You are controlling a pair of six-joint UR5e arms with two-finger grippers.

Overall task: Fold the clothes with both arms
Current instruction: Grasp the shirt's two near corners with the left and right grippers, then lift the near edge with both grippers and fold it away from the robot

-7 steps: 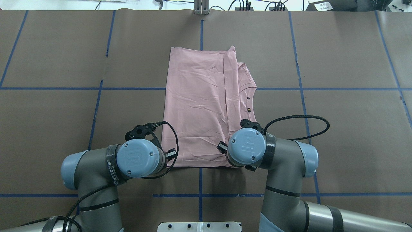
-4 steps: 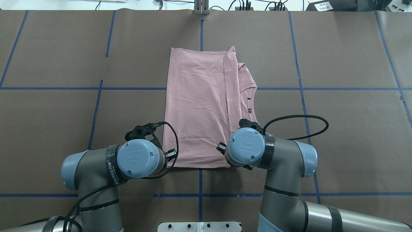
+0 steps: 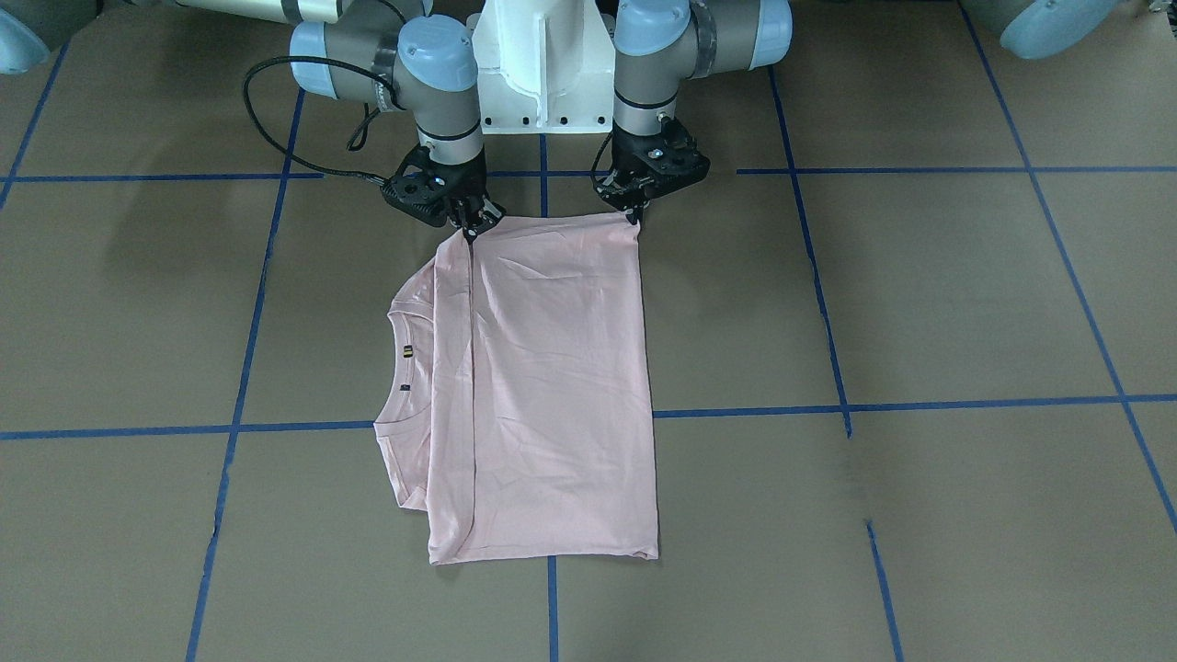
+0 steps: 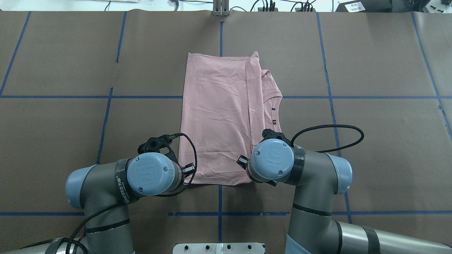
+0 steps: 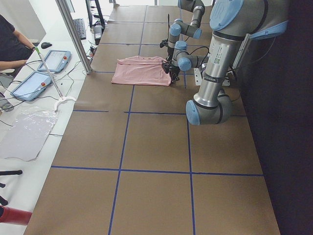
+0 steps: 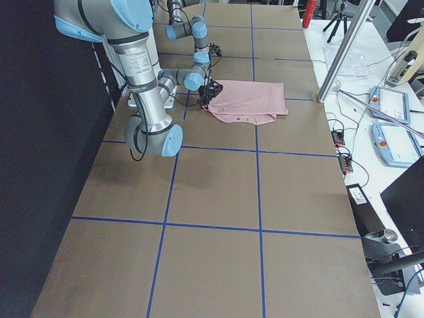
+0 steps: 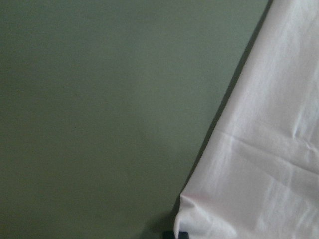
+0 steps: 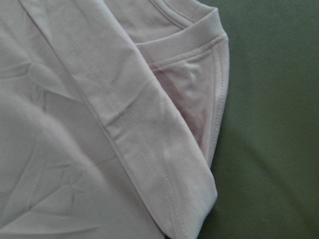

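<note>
The pale pink T-shirt (image 4: 219, 116) lies on the brown table, folded lengthwise with its plain side up. Its collar and a small black tag (image 4: 274, 121) stick out on the right. In the front-facing view the shirt (image 3: 552, 386) has its edge nearest the robot stretched between my two grippers. My left gripper (image 3: 634, 218) is shut on one corner of that edge, my right gripper (image 3: 470, 230) on the other. From overhead, both wrists hide the fingers. The left wrist view shows the pinched shirt corner (image 7: 199, 209); the right wrist view shows folded hem layers (image 8: 149, 149).
The white pedestal base (image 3: 542, 64) stands right behind the grippers. Blue tape lines (image 4: 219, 31) cross the table. In the left side view, a metal post (image 5: 73, 34), tablets (image 5: 54, 61) and a seated person (image 5: 12, 44) are beyond the far edge.
The right wrist has shifted slightly right and away from the base. The shirt's near right corner has hardly moved, and the near edge looks about as wide as before. The left arm barely moved.
</note>
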